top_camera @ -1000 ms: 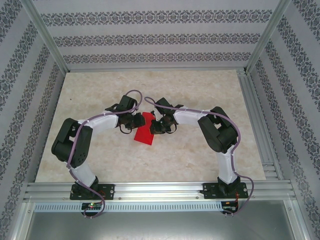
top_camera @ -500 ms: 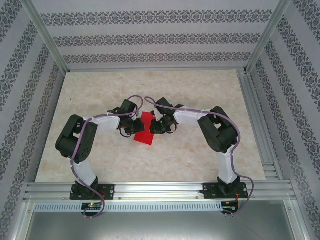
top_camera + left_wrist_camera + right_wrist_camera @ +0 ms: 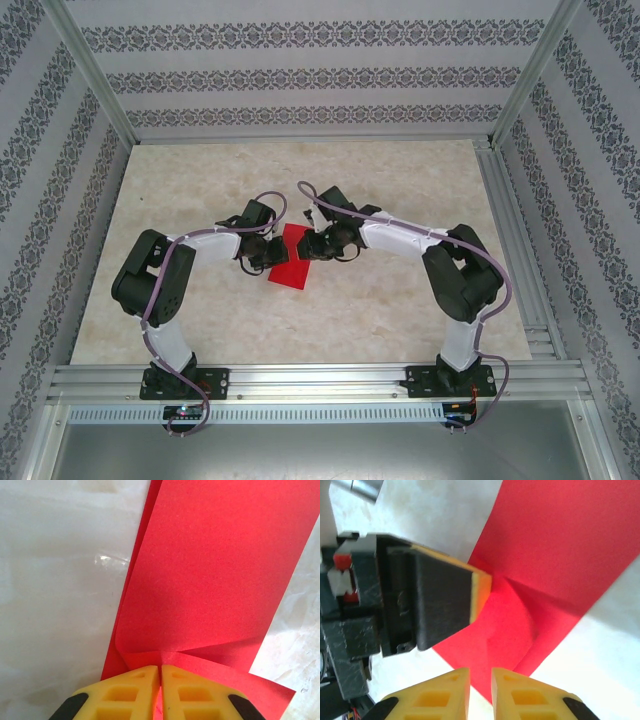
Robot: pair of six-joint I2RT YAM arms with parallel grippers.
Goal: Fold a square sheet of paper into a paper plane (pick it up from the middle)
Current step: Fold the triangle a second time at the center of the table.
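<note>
The red paper sheet (image 3: 290, 271) lies near the middle of the marble-patterned desk (image 3: 400, 180), between the two arms. It is partly folded rather than flat.

In the left wrist view the paper (image 3: 210, 570) runs away from the camera as a long band. One layer curls up over another along its left side, and creases run together right at the fingertips.

The left gripper (image 3: 160, 672) has its yellow fingers (image 3: 132, 692) pressed together. A sliver of red shows in the seam between them, so they are pinching the near edge of the sheet where the creases meet. From above, this gripper (image 3: 268, 256) sits at the left edge of the paper.

The right wrist camera sees the left gripper (image 3: 481, 591) from the side, its tip set down on the red paper (image 3: 570, 545), which puckers into a raised fold beside it.

The right gripper (image 3: 480, 676) hangs over the near corner of the sheet. Its fingers (image 3: 520, 697) are slightly parted with a narrow gap between them, and nothing is gripped there. From above it (image 3: 311, 246) stands at the paper's right edge, just beside the left gripper.
</note>
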